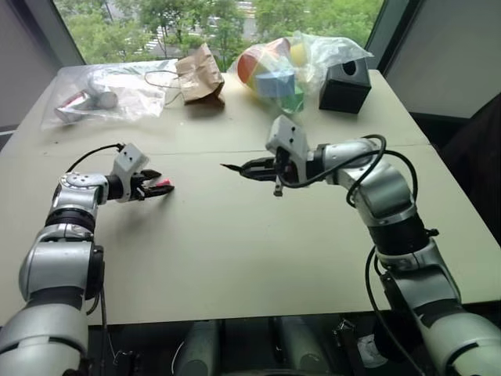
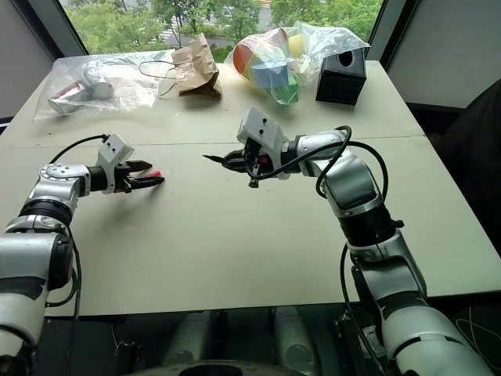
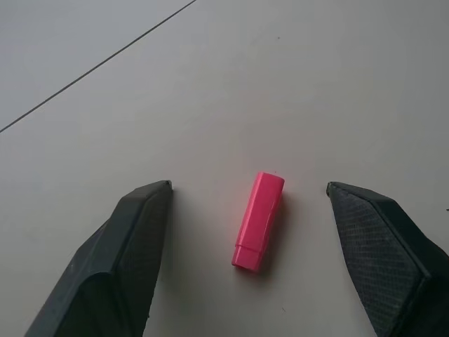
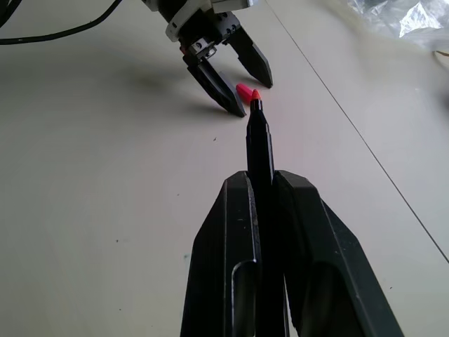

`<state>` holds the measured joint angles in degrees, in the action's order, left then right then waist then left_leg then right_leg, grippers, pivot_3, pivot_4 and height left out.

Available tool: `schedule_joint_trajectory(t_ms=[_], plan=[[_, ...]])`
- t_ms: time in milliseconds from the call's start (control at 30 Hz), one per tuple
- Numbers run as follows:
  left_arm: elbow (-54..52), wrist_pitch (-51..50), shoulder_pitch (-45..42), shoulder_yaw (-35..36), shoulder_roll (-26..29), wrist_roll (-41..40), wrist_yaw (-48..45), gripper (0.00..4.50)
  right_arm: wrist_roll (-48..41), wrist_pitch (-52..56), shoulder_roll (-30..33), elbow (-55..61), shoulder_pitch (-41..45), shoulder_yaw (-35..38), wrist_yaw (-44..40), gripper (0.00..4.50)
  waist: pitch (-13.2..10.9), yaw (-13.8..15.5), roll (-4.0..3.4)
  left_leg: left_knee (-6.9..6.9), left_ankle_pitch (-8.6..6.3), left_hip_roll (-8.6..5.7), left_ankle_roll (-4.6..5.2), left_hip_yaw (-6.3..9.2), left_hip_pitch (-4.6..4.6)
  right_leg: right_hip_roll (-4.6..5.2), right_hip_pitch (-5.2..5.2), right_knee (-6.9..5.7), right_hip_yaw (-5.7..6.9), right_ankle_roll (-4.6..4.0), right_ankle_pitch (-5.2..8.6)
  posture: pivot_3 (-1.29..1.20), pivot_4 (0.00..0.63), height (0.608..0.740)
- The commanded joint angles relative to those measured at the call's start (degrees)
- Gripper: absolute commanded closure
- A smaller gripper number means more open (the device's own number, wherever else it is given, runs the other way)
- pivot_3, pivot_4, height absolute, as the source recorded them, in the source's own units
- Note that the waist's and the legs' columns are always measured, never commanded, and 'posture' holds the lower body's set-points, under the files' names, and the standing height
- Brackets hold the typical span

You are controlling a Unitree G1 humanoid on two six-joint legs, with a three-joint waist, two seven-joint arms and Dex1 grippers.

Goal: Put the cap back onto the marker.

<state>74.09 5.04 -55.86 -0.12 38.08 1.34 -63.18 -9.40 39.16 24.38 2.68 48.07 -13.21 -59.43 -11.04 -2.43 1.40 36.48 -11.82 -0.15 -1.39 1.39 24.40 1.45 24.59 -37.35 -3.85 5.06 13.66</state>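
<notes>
Left wrist cam: cap (image 3: 258, 220) lies flat on the table (image 3: 295, 84), between the two left fingers (image 3: 133, 246), touching neither. Left gripper (image 1: 156, 188) is open around it, nothing held. Head cams only show the cap as a pink speck at the fingertips.

Right wrist cam: right gripper (image 4: 263, 189) is clamped on the marker (image 4: 260, 144), which sticks out past the fingertips with its red tip bare, pointing toward the left gripper and the cap. From this view the tip seems to sit just beside the cap; the head view shows them well apart, with open table between and the marker up off the surface, roughly level, aimed to the robot's left.

Only the head cams show the far edge of the table: clear bag with white items (image 1: 106, 94) at far left, crumpled brown paper bag (image 1: 200, 74), clear bag of coloured blocks (image 1: 286, 66), black box (image 1: 344, 84) at far right. All are well away from both grippers. A table seam (image 1: 219, 150) runs across behind the grippers.
</notes>
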Motion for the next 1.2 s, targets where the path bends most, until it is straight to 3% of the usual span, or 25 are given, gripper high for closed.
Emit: schedule_joint_trajectory(t_ms=[33,133,167,500,867,1200], plan=[[0.85,-1.88,0.01,-0.46,1.07,1.54,-2.20,2.90,-1.15,0.01,1.07,2.76,0.17,1.16,1.18,4.50,0.00,-0.04,0.00,0.00,0.00,0.00,0.00,0.00,0.00,0.00,0.00,0.00,0.00,0.00,0.00,0.00,0.150,0.740],[0.85,-2.61,0.14,-0.73,1.60,1.96,-3.37,4.35,-1.69,0.10,1.33,2.90,0.03,1.07,1.96,4.50,0.00,-0.13,0.00,-0.01,0.00,0.00,0.00,0.00,0.00,0.00,0.00,0.01,0.00,0.00,0.00,0.00,0.150,0.740],[0.80,-2.67,0.19,-0.83,1.65,2.13,-3.72,4.43,-1.85,0.13,1.29,2.79,0.00,1.09,2.23,4.50,0.00,-0.14,0.00,-0.02,0.00,0.00,0.00,0.00,0.00,-0.01,0.00,0.01,0.00,0.00,0.00,0.00,0.150,0.740],[-0.40,-0.12,-0.98,-0.51,1.18,2.28,-4.45,4.43,-0.75,-3.44,2.80,-1.31,-0.34,0.24,2.29,4.50,0.00,-0.09,0.00,-0.02,0.00,0.01,0.00,0.00,-0.01,0.00,0.00,0.01,0.00,0.00,0.00,0.00,0.150,0.740],[-8.64,4.22,-12.34,-2.07,-3.24,0.37,-22.51,4.43,3.40,-18.17,11.27,-13.98,9.67,-2.61,-10.81,4.50,-0.09,-0.21,0.05,0.05,0.00,-0.03,0.00,-0.03,0.13,-0.01,0.02,0.12,0.02,0.06,0.03,0.00,0.150,0.740],[-13.01,2.21,-15.38,-1.49,-7.47,-2.04,-27.56,4.43,5.51,-21.72,9.62,-18.14,11.60,-3.02,-11.83,4.50,-0.10,-0.59,0.02,-0.15,0.00,-0.02,0.01,-0.03,0.08,-0.03,0.11,0.06,-0.01,0.06,0.04,0.00,0.150,0.740]])
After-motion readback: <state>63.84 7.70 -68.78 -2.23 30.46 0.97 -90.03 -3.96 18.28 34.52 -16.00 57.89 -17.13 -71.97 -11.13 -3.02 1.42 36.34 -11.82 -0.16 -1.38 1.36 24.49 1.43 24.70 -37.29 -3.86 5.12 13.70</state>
